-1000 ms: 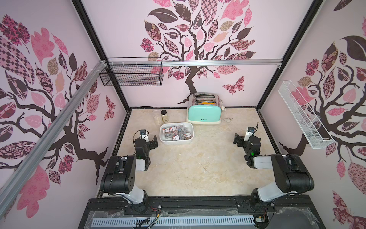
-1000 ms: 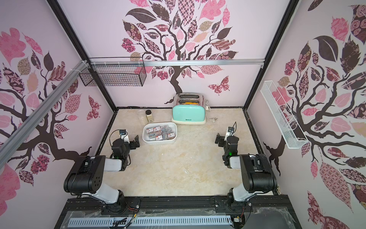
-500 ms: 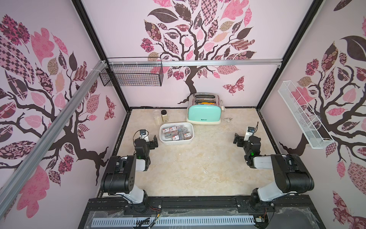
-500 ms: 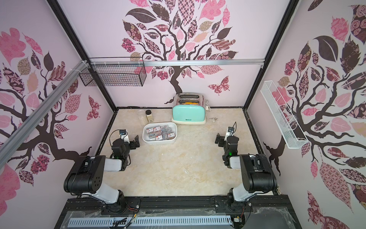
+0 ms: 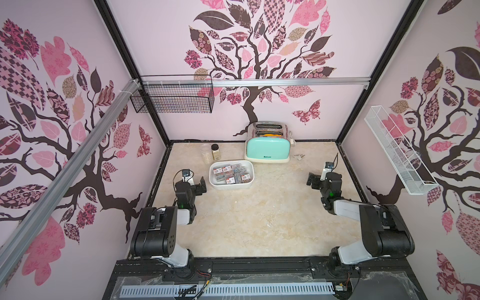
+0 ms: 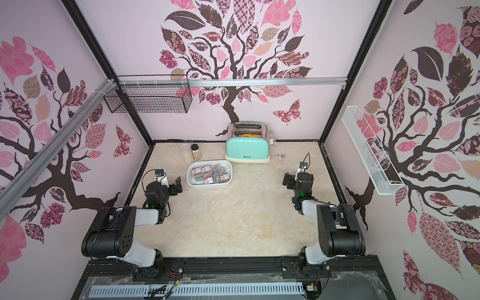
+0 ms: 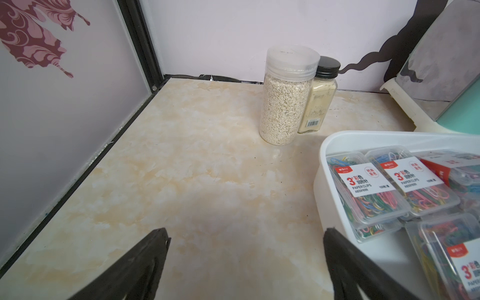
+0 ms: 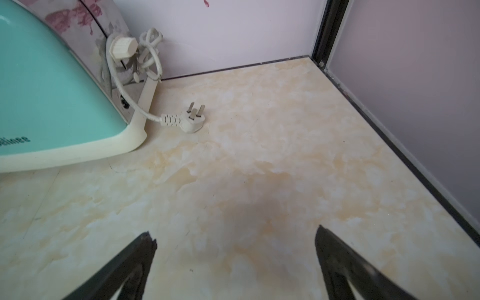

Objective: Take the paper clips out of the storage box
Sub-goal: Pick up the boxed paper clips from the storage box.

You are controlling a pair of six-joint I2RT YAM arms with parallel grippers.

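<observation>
The left wrist view gives what the top views cannot: the print on the paper clips [image 7: 368,187], flat clear plastic cases of tangled multicoloured wire, each under a white label with a red mark and the words PAPER CLIPS. They lie packed inside the storage box [image 7: 319,181], a smooth white tub with rounded corners, standing on the cream marbled table [image 7: 181,181]. The left gripper [image 7: 245,232] hangs just beside the tub, its black jaws spread wide with nothing between them. Behind, a round clear jar of pale grain [image 7: 283,104] touches a squarer black-lidded spice jar [image 7: 318,104]. The right wrist view adds the glossy mint-green toaster [image 8: 52,85] and its white three-pin plug [image 8: 193,120] lying on the table; the right gripper [image 8: 235,232] is equally wide and empty. Only the top views show the black wire basket [image 5: 174,100] and the white wire basket [image 5: 394,150] on the walls.
</observation>
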